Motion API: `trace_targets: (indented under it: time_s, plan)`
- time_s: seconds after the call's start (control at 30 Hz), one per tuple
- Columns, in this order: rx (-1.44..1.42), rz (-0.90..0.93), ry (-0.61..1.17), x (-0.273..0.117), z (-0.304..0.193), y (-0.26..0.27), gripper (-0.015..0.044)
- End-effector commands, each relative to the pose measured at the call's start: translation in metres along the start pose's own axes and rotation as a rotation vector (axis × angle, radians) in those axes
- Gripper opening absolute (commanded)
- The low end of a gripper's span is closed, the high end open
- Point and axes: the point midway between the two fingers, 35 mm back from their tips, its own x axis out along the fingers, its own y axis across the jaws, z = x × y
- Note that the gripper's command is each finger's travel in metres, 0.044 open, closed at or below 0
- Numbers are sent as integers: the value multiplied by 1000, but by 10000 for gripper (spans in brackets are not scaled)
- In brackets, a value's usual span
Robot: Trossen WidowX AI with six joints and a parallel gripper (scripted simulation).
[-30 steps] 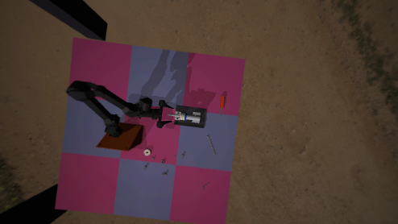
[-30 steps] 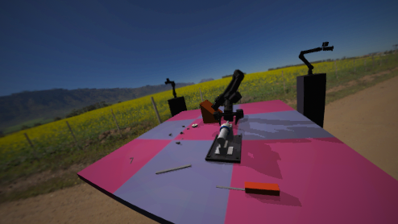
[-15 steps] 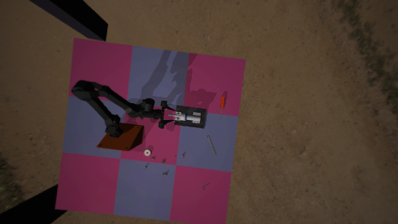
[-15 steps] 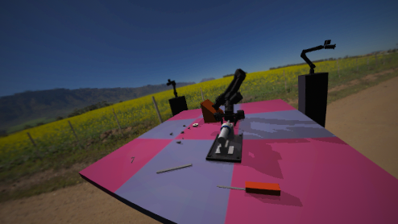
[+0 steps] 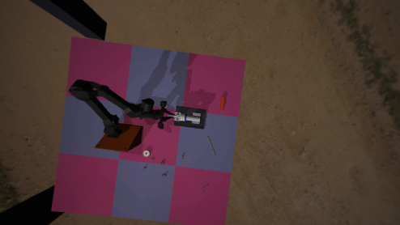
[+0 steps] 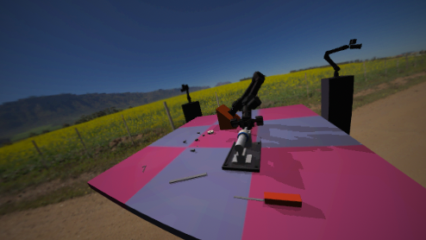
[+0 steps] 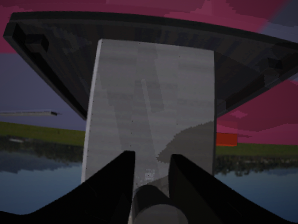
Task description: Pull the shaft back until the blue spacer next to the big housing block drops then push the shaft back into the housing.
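The grey housing block [image 7: 150, 100] fills the middle of the wrist view, above the dark base plate [image 5: 190, 109] [image 7: 240, 75]. The blue spacer [image 5: 185, 118] [image 6: 242, 134] shows as a thin blue band beside the white cylindrical part [image 5: 194, 120] [image 6: 240, 142], still up on the assembly. The shaft [image 7: 147, 195] points toward the arm. My gripper [image 5: 175, 116] [image 7: 152, 163] is closed in from both sides on the shaft, near its outer end. Any other spacers are too small or hidden to tell apart. The blue spacer is out of sight in the wrist view.
An orange-handled screwdriver [image 5: 222, 103] [image 6: 282, 198] and a grey rod [image 5: 211, 146] [image 6: 188, 178] lie beyond the base plate. A white ring [image 5: 146, 153] [image 6: 210, 132] and several small dark parts lie to one side of the arm.
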Motion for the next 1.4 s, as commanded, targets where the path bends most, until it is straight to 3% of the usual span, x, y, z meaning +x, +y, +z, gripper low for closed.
trace_targets:
  time_s: [0.0,1.37]
  plan:
    - [2,2,1,-1,0,0,0]
    - [5,3,2,-15,9,0,0]
